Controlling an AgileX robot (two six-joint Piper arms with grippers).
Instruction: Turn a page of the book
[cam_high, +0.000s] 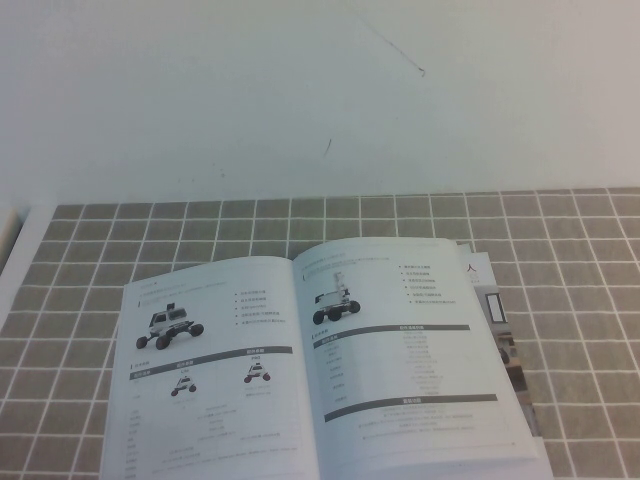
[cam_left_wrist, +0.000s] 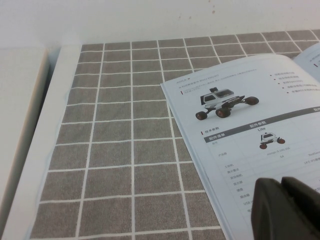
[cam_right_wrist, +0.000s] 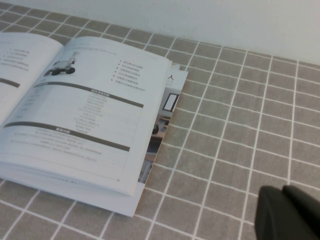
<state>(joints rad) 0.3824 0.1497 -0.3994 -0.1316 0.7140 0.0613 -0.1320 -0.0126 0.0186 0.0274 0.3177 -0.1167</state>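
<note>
1. The book (cam_high: 330, 365) lies open and flat on the tiled cloth (cam_high: 150, 225), in the lower centre of the high view, its lower edge cut off by the frame.
2. The left leaf shows a white wheeled rover photo (cam_high: 168, 325) near its top, two small thumbnails under a grey bar, and faint text tables.
3. The right page (cam_high: 405, 350) carries a smaller rover photo near the spine, a bulleted list, two dark grey bars and small text. It lies flat on the stack beneath; it has not been lifted.
4. Further printed sheets stick out past the right edge of the page, showing coloured images.
5. Neither arm appears in the high view.
6. Left gripper (cam_left_wrist: 287, 210): only dark finger ends show at the lower right of the left wrist view, over the lower part of the left leaf (cam_left_wrist: 250, 130). The two ends sit close together; they are fully closed. They do not touch the paper.
7. Right gripper (cam_right_wrist: 290, 212): a dark tip shows at the lower right of the right wrist view, over bare cloth, well apart from the book (cam_right_wrist: 75, 115). It is fully closed.
</note>
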